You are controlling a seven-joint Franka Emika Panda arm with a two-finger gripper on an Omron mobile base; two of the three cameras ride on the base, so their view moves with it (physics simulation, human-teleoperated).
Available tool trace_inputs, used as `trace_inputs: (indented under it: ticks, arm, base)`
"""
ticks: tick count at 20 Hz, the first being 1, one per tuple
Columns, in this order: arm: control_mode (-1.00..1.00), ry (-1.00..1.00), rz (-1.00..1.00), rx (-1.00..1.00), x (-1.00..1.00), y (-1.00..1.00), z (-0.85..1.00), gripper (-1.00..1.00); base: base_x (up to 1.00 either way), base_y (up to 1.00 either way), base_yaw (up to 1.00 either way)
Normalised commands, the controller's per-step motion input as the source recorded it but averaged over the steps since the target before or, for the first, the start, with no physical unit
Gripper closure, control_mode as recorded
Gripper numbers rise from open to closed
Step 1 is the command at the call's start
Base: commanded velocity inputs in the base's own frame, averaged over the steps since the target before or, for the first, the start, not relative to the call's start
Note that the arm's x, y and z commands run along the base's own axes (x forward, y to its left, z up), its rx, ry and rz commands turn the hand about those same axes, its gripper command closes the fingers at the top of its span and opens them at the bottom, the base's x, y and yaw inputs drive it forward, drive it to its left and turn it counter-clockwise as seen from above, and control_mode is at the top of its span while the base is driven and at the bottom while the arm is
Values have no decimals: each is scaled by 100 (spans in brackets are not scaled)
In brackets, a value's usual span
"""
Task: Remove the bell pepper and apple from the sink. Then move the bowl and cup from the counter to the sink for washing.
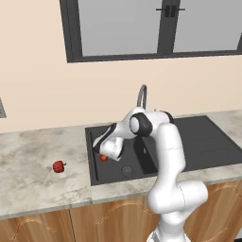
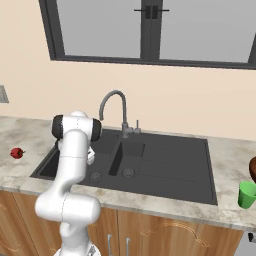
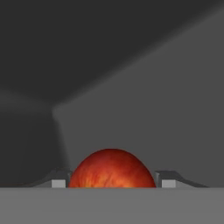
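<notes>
The orange-red apple (image 3: 112, 170) sits between my two fingertips (image 3: 59, 183), which press on both its sides; my gripper (image 3: 113, 183) is shut on it. In the left base view the gripper (image 1: 105, 156) hangs low in the left basin of the dark sink (image 1: 198, 137), the apple (image 1: 103, 158) peeking out under the hand. The deep-red bell pepper (image 1: 58, 166) lies on the counter (image 1: 28, 184) left of the sink. At the far right of the counter stand the green cup (image 2: 246, 194) and, behind it, the edge of the brown bowl (image 2: 253, 169).
A curved grey faucet (image 2: 112, 100) rises behind the sink's divider, close to my arm. The basin's round drain (image 1: 126, 169) lies just right of the hand. A window spans the wall above. Wooden cabinet fronts run below the counter edge.
</notes>
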Motion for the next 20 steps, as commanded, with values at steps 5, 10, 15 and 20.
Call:
trace_inputs:
  ticks: [5,10,15,20]
  arm:
    - [-100,-3,0,0,-25,-7,40,100]
    - [-100,-10,0,-1,-29,-16,43,100]
    - [-100,-1,0,-5,-25,-17,47,100]
    - [-100,0,1,-8,-34,-16,51,100]
  base:
    - [0,0,0]
    - [0,0,0]
    - [0,0,0]
    - [0,0,0]
